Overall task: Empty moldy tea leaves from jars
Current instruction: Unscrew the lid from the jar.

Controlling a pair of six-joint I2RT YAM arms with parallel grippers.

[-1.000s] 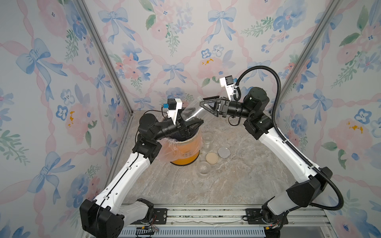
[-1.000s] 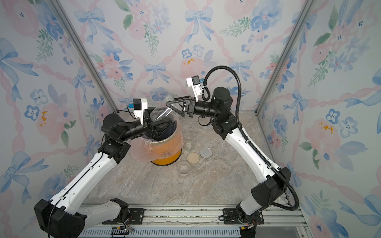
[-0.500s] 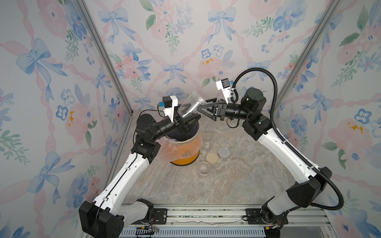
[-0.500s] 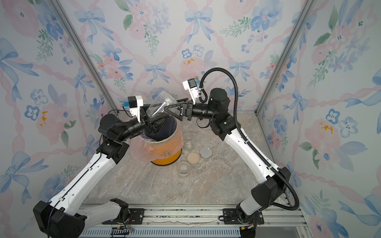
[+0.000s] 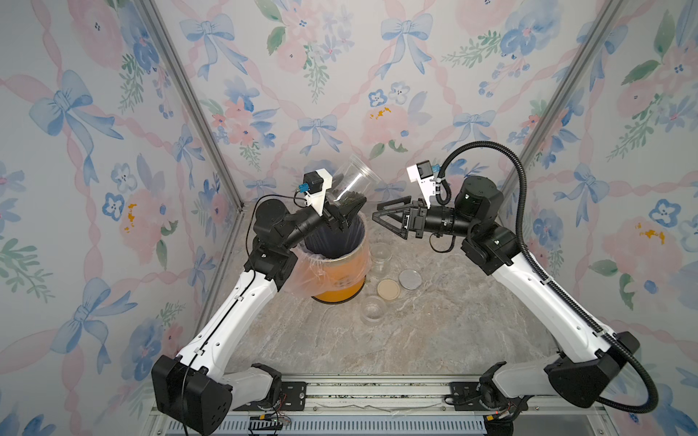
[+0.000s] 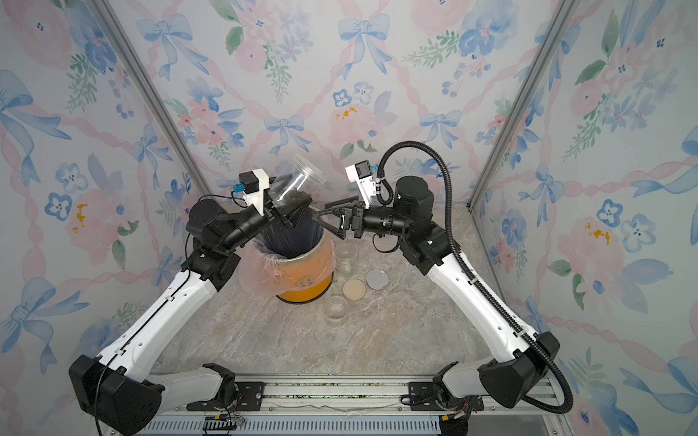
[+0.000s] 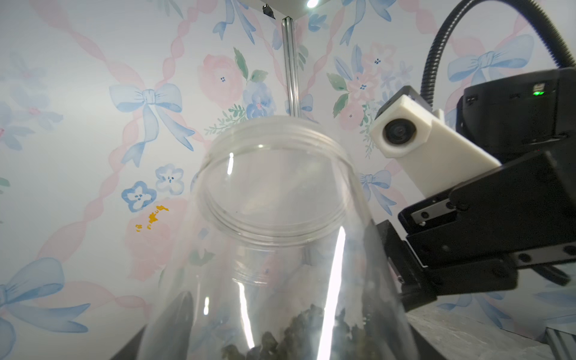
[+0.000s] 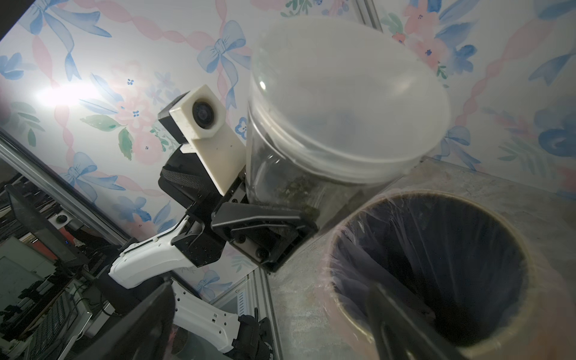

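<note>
My left tool (image 5: 352, 212) is clenched on the base of the jar (image 5: 354, 180), which leans toward 1 o'clock over the orange bin (image 5: 342, 288), tea leaves (image 5: 349, 197) piled down at the tool end. My right tool (image 5: 376, 212) is spread wide and empty, just off the jar at 3 o'clock.

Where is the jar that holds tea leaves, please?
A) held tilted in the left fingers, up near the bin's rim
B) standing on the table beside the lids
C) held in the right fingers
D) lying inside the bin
A: the left fingers clamp the jar, tilted up near the bin, with dark tea leaves at its lower end.
</note>
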